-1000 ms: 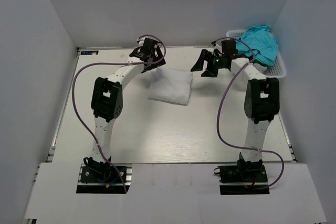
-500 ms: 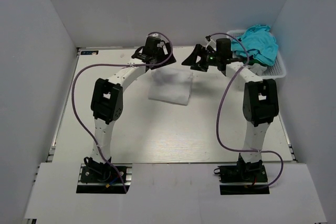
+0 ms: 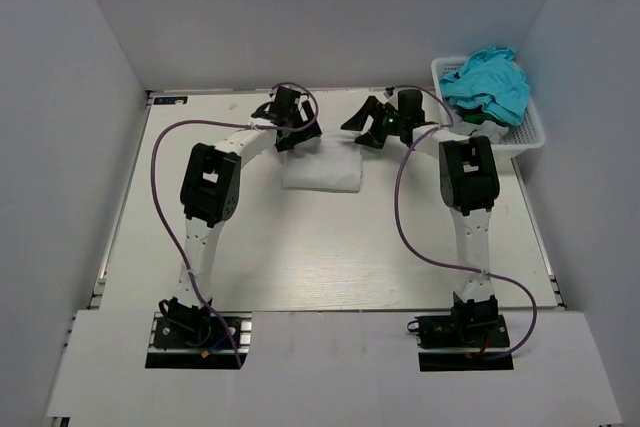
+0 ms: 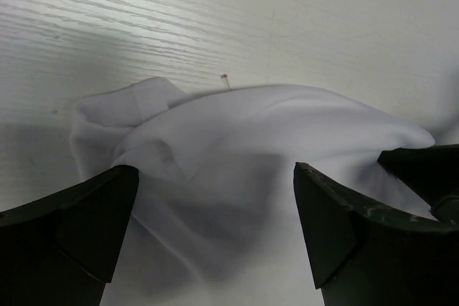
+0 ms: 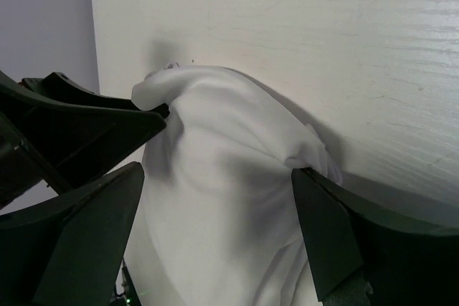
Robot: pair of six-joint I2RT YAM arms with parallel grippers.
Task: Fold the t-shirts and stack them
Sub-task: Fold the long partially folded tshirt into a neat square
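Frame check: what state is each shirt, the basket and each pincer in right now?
white t-shirt: folded, lying on the table, far edge rumpled.
basket: upright, holding cloth.
teal t-shirt: unfolded, crumpled in the basket.
left pincer: open, jaws wide over the white t-shirt's far edge.
right pincer: open, jaws wide over the same edge.

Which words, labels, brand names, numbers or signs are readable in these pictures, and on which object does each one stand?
No text can be read in any view.
Dark strip at the far left corner of the table: too small to read.
White t-shirt, teal t-shirt, basket: no print or label visible.
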